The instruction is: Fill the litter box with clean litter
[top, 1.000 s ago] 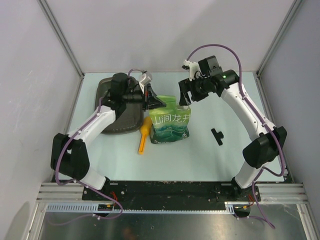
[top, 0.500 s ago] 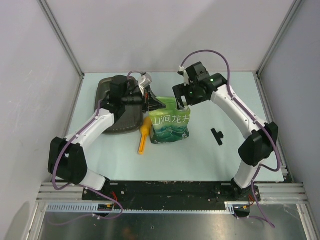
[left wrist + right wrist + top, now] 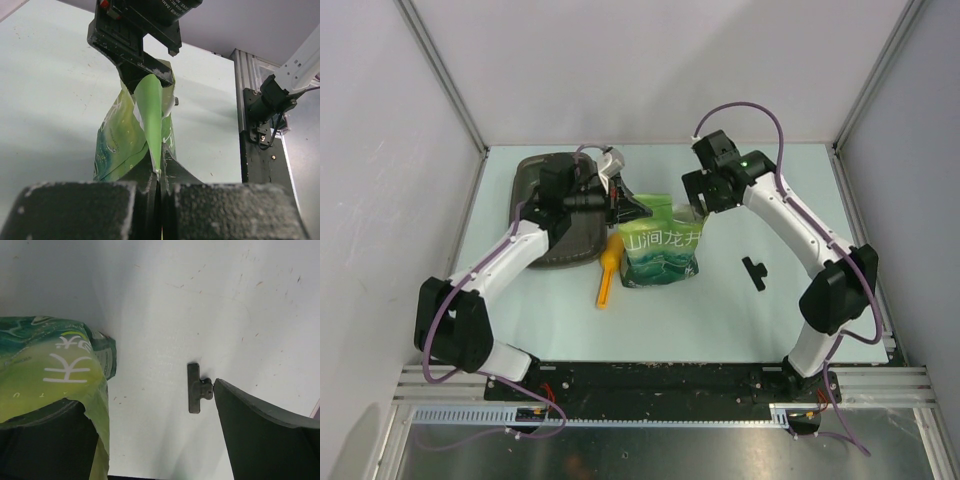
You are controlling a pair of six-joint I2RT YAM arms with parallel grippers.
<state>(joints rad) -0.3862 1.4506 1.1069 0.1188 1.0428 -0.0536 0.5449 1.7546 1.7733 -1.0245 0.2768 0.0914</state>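
Nearest bases: orange scoop (image 3: 608, 270) and black clip (image 3: 754, 272) lying apart from both arms, awaiting use.
Mid-table: green pouch (image 3: 663, 250) being held upright; left gripper (image 3: 638, 208) pinching its top-left corner, jaws together on film.
Opposite corner: right gripper (image 3: 698, 207) straddling it, jaws wide apart, likely preparing to spread mouth.
Far left: litter box (image 3: 535, 175) sitting beside pouch, allowing short pour.
Not showing: clean litter, presumably inside pouch.

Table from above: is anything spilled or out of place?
No spill shows. Only a small black clip lies loose, right of the green pouch and apart from it; it looks stray.
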